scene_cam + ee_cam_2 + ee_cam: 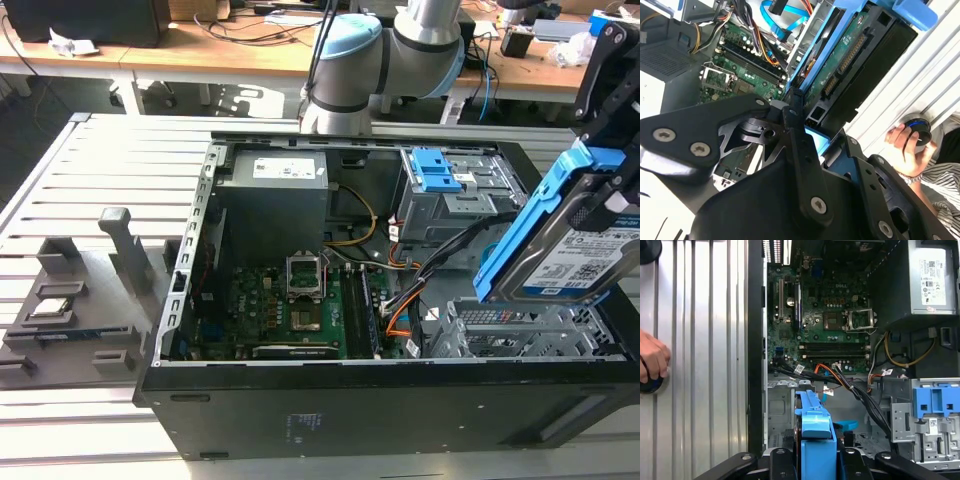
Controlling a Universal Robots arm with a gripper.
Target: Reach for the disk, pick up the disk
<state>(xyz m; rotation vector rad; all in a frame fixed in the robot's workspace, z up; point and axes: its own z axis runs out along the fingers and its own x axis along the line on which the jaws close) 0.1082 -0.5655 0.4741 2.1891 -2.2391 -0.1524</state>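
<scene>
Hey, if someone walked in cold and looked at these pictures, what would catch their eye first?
Probably the disk in its bright blue bracket, held tilted in the gripper above the open computer case at the exterior view's right. Next, the green motherboard on the case floor. A person's hand on a round black knob beside the case also stands out in the second wrist view.

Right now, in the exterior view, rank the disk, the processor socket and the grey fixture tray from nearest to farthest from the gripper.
1. The disk, held at the gripper, view's right.
2. The processor socket, mid-case.
3. The grey fixture tray, outside the case, view's left.
</scene>
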